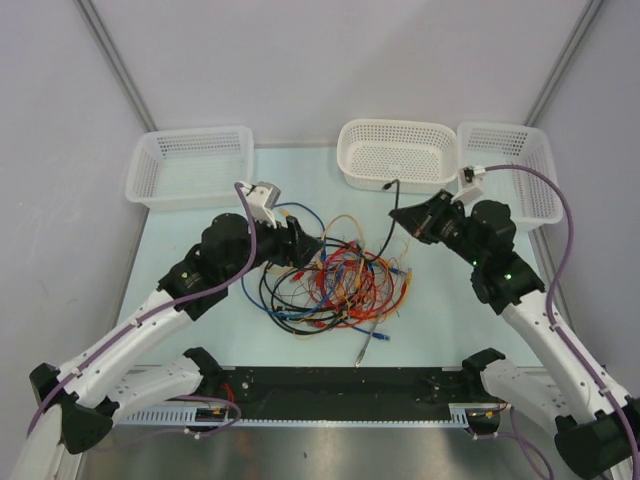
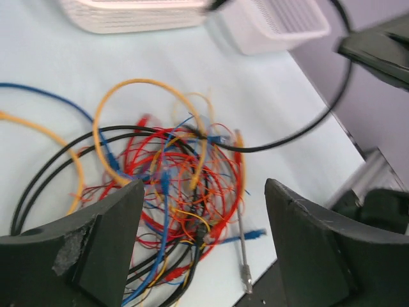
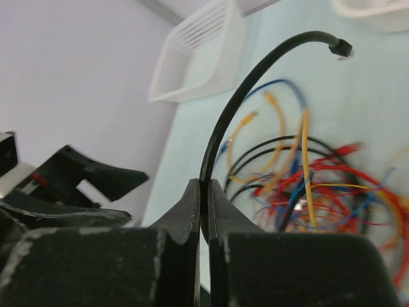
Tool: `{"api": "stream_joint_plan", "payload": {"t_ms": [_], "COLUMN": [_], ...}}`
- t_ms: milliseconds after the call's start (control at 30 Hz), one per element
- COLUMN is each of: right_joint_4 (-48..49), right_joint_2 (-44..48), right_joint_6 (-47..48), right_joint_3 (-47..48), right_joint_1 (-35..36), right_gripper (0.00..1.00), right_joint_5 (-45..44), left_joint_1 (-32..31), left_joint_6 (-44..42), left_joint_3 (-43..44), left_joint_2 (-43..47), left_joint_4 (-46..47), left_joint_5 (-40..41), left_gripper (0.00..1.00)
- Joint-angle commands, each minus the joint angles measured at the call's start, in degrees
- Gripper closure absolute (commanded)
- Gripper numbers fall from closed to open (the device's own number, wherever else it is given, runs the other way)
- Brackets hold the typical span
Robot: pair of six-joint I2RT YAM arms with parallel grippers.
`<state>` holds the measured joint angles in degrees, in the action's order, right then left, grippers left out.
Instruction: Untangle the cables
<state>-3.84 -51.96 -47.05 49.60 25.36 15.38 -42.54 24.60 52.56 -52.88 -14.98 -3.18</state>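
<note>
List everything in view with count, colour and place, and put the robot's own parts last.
cable tangle: one heap of many thin wires, red, orange, yellow, blue and black, middle of the table
black cable: one, black, rising from the heap's right side, plug end in the air
baskets: three, white, along the table's far edge
table: one, pale green, under everything
purple hoses: two, purple, one along each arm
arms: two, white and black, near edge
left end effector: one, black, open above the tangle
right end effector: one, black, shut on the black cable
</note>
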Motion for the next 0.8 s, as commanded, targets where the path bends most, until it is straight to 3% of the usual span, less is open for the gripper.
{"api": "stream_joint_plan", "payload": {"t_ms": [0,133,400,533,767], "right_joint_4": [-17.5,-22.09,-18.66,-17.88,-11.55], "right_joint_2": [4.41,4.24,0.47,-2.96,-10.95], "right_joint_6": [10.82,14.52,16.36,16.99,13.47], "right_joint_3": [5.41,9.89,18.23,22.99,28.08], "right_joint_1": [-3.13,-3.13,-3.48,-4.44,-17.79], "right_gripper": [1.0,1.0,1.0,1.0,1.0], "right_joint_5": [-8.94,-15.37,-25.66,-37.04,-43.58], "left_joint_1": [2.46,2.64,2.73,2.64,2.64], "left_joint_6": [4.22,5.19,6.25,7.04,8.97], "left_joint_3": [0.71,1.06,-0.52,-1.75,-3.86], "left_joint_2": [0.42,-2.74,-3.46,-3.19,-3.81], "left_joint_4": [-2.33,-4.44,-4.62,-4.7,-4.27], "left_joint_5": [6.52,5.91,4.41,3.89,2.12], "left_gripper": [0.18,0.21,0.23,0.23,0.24]}}
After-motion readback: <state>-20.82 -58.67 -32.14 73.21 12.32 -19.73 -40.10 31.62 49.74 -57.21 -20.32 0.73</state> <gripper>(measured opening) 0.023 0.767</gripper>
